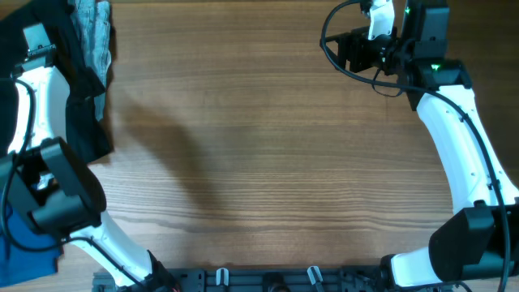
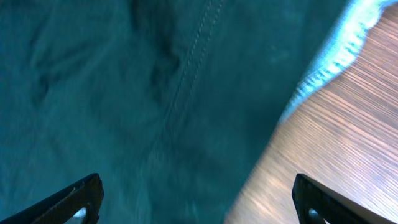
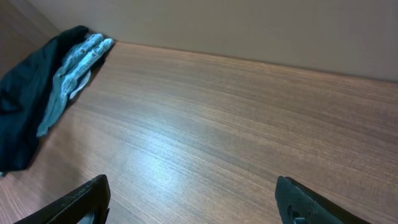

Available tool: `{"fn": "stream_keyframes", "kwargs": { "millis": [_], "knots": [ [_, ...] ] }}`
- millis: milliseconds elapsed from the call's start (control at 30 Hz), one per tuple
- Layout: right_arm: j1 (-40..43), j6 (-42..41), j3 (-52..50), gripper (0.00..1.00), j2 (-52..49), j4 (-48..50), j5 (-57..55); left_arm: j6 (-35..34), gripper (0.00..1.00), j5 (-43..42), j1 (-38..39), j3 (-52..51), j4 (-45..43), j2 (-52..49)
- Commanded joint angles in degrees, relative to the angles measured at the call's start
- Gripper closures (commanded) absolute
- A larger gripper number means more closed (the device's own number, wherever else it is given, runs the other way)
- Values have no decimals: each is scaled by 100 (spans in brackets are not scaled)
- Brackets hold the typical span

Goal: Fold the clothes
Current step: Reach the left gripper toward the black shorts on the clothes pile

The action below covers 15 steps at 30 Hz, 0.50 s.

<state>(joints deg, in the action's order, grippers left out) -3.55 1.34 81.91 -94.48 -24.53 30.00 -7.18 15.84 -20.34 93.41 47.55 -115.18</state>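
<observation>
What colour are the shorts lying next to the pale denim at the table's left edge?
The shorts are black; the overhead view shows it best.

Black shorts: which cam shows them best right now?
Right wrist: the black shorts lie in clear sight as a heap at far left, though cropped by the frame edge. Overhead shows broad parts on both sides of the left arm, which covers the middle. Left wrist is a blurred close-up of dark fabric and a seam, no outline.

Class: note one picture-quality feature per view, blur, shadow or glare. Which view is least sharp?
Left wrist: least sharp, black shorts and table smeared by blur. Overhead: soft shadow on the table, left of centre. Right wrist: sharp, pale glare on the table.
</observation>
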Motion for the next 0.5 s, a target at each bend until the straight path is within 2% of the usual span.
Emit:
{"fn": "stream_keyframes", "kwargs": {
  "millis": [0,200,233,267,333,367,467],
  "knots": [
    [17,2,122,15,-85,98,-44,251,3,267,-44,33,-146,-437],
    [17,-2,122,14,-92,313,-42,247,3,243,-35,33,-247,-533],
    [17,-2,122,14,-94,330,-42,247,9,243,-35,33,-258,-531],
    [17,-2,122,14,-94,332,-42,247,32,243,-35,33,-260,-531],
    [17,0,122,14,-94,341,-42,247,58,243,-20,33,-258,-531],
    [17,0,122,14,-94,352,-42,247,65,243,0,33,-254,-529],
    [17,0,122,14,-94,407,-42,247,71,245,103,37,-238,-518]
  ]
}}
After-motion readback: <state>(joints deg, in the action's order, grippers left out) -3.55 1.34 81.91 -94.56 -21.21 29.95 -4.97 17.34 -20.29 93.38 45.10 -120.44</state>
